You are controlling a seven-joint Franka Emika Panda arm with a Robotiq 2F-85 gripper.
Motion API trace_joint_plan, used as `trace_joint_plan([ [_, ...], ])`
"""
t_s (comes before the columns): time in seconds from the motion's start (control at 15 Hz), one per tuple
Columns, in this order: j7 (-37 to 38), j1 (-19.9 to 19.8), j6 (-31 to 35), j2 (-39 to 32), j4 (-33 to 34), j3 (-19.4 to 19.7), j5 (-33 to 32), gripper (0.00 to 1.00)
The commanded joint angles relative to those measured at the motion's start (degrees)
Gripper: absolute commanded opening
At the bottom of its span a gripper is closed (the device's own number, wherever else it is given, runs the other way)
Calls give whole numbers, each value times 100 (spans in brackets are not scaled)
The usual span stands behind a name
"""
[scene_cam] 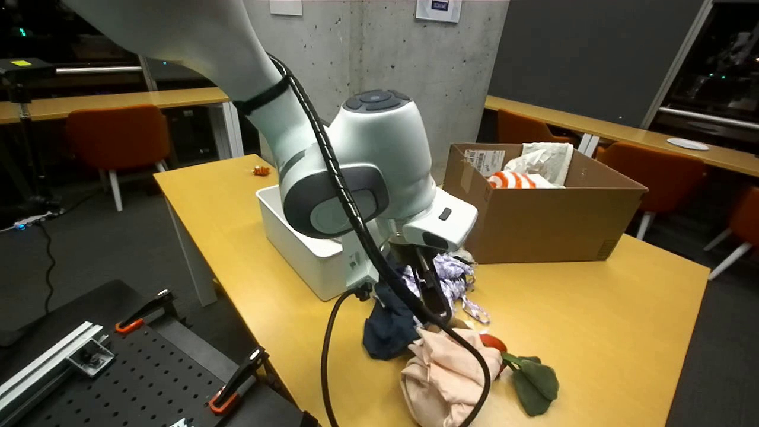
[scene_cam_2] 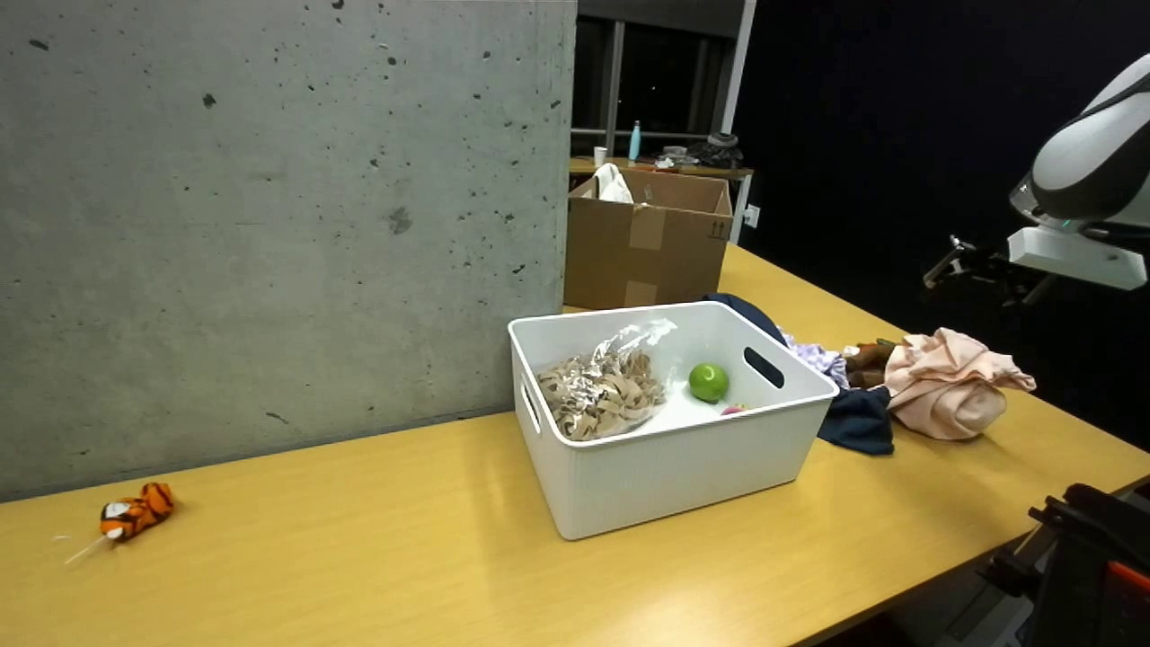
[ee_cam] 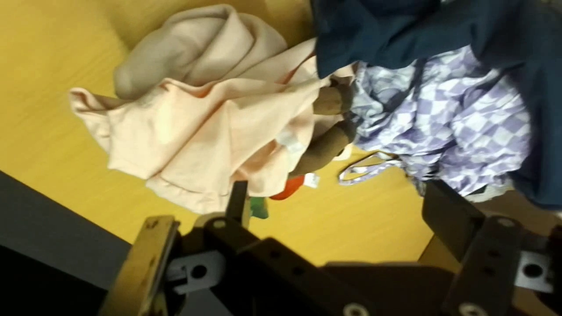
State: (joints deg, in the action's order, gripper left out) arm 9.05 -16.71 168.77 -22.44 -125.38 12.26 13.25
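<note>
Hand spread wide, gripping nothing, hangs above the table near the peach cloth. Close by that peach cloth lie a purple checked cloth and a navy cloth.

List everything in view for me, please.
table: one, yellow, foreground
peach cloth: one, peach, on table
navy cloth: at least one, navy, on table
checked cloth: one, purple and white, beside navy cloth
brown item: count unclear, brown, beside peach cloth
red item: one, red, beside peach cloth
leafy item: one, green, beside red item
bin: one, white, on table
bagged strips: one bag, beige, in bin
round fruit: one, green, in bin
pink item: one, pink, in bin
box: one, brown, on table
striped item: one, orange and white, in box
tiger figure: one, orange, on table
clamps: two, orange and black, beside table
chairs: four, orange, background
arm: one, white, above table
gripper: one, black, open above table
</note>
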Motion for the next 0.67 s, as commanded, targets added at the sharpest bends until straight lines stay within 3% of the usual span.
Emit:
trace_joint_plan([
  [0.0,-895,-684,12,-331,286,-845,463,100],
  [0.13,-1033,-811,-69,-544,419,-916,434,100],
  [0.6,-966,-900,-287,-1296,966,-591,183,100],
])
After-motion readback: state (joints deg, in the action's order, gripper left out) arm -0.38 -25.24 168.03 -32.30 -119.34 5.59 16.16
